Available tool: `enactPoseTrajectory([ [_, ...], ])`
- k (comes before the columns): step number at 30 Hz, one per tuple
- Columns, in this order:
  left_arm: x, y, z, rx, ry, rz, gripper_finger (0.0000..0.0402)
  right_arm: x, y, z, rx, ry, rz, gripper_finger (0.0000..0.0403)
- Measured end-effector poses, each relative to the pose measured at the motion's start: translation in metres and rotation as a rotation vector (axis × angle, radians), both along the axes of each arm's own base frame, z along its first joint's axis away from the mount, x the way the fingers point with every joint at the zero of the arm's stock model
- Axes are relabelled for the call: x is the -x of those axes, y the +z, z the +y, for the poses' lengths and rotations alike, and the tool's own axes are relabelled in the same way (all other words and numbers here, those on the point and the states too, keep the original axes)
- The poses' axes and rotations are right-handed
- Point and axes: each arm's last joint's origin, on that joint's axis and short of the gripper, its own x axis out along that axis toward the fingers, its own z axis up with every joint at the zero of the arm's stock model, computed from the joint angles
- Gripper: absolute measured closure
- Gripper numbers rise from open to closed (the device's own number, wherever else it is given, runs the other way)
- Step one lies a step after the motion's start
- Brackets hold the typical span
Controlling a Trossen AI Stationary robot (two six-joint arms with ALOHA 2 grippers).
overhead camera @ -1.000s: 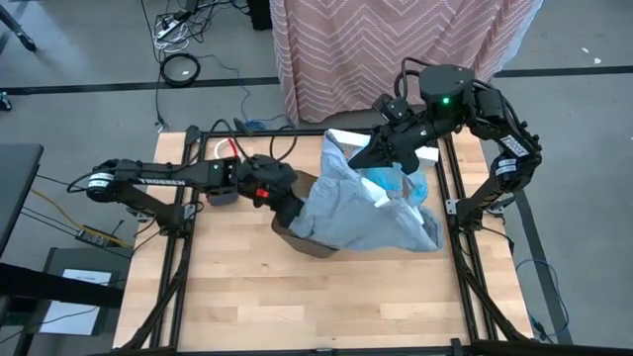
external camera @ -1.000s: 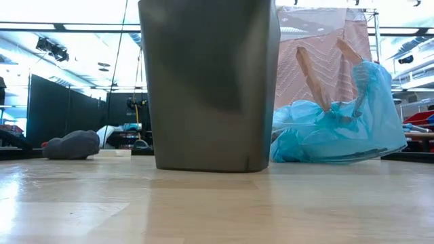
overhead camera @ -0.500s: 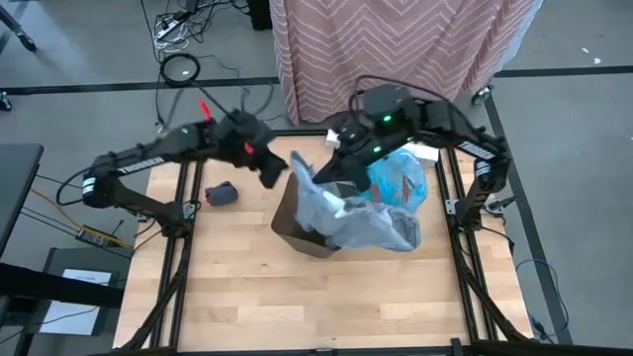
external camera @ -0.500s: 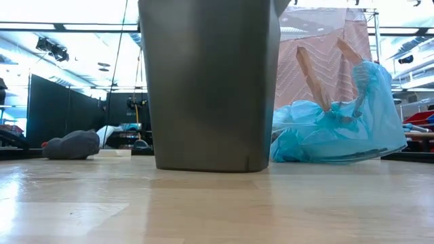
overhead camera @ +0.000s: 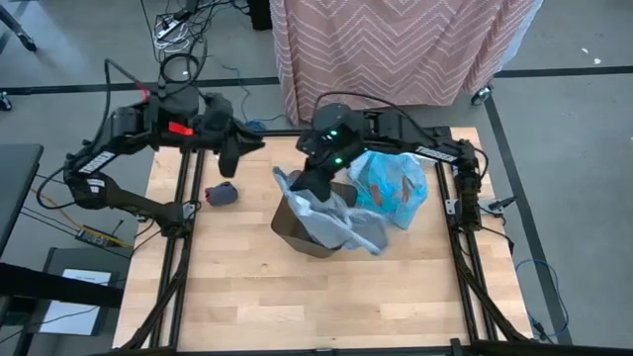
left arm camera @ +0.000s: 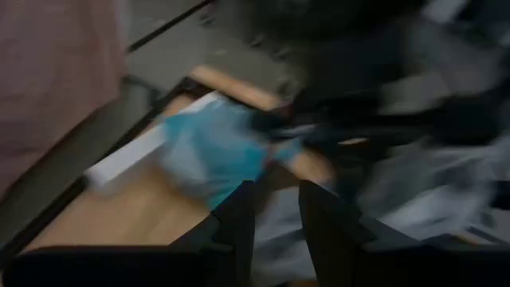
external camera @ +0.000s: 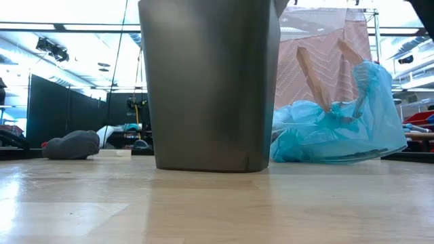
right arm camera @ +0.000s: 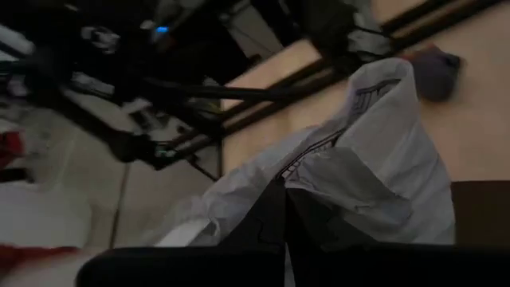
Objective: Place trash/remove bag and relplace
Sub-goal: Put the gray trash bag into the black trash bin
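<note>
Grey bag [overhead camera: 331, 220] draped half over your bin [overhead camera: 297, 235].
Your right tool [overhead camera: 315, 180] pinched it closed; your left tool [overhead camera: 235, 158] hung empty, slightly parted, above the desk [overhead camera: 247, 287].

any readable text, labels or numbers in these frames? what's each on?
None can be read.
White lettering on the left arm: too small.
White lettering on the right arm: too small.
Dark print on the grey-white bag held by the right gripper: blurred, looks like lines only.

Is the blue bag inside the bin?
No, the blue bag lies on the table beside the bin, as the high view shows.
</note>
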Motion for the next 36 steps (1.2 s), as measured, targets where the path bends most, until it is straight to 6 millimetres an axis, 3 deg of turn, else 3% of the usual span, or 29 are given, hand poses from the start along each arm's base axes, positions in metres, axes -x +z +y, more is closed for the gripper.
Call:
enactPoseTrajectory([
  [5,-0.016,-0.001,-0.017,-0.040,-0.104,-0.023,0.0294,-0.013,-0.009,-0.026,-0.008,-0.052,-0.029,0.0403],
  [9,-0.027,-0.012,-0.021,-0.086,-0.059,0.059,0.0294,-0.008,0.003,-0.040,0.012,-0.077,-0.117,0.0403],
  [14,-0.028,-0.011,-0.019,-0.137,-0.010,0.059,0.0294,0.007,0.022,-0.045,0.031,-0.091,-0.187,0.0403],
  [23,-0.033,-0.009,-0.018,-0.181,-0.004,0.041,0.0294,0.001,0.012,-0.046,0.121,-0.035,-0.172,0.0399],
  [29,-0.031,-0.007,-0.019,-0.206,-0.052,0.047,0.0294,0.001,0.013,-0.047,0.180,-0.022,-0.190,0.0359],
  [36,-0.038,-0.011,-0.026,-0.182,-0.126,0.055,0.0294,0.003,0.011,-0.055,0.247,-0.042,-0.179,0.0281],
])
